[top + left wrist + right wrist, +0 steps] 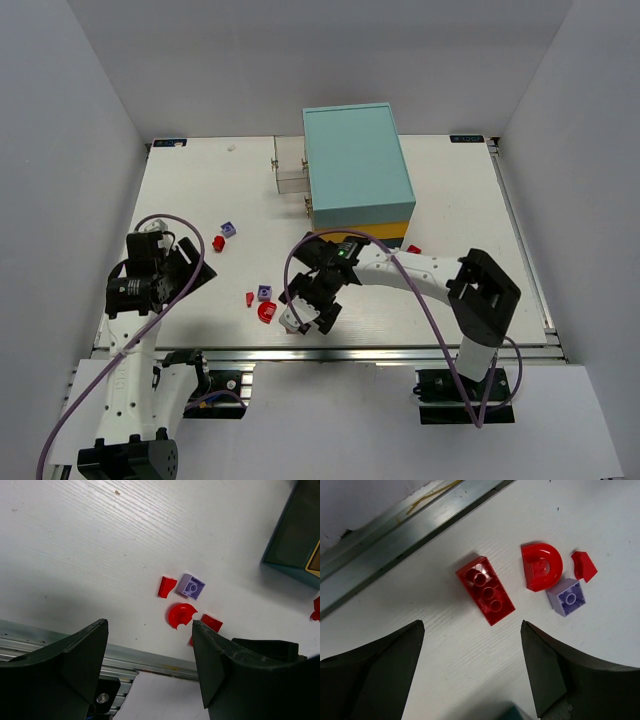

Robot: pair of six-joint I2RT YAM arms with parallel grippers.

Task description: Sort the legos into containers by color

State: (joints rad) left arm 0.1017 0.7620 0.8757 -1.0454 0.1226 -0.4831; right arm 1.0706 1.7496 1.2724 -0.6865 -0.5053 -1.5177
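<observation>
White table [200, 185], clear drawers [290, 166] beside teal cabinet [355, 165], contents unclear

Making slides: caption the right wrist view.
Open right gripper facing a red brick; red arch and purple brick nearby.

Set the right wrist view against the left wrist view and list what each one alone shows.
Right wrist only: the red brick's three studs in full, and the open right gripper. Left wrist only: a red piece at the right edge and the open left gripper. Shared: the cabinet corner, the red arch, purple brick, small red wedge, table rail, and the red brick, half hidden in the left view.
</observation>
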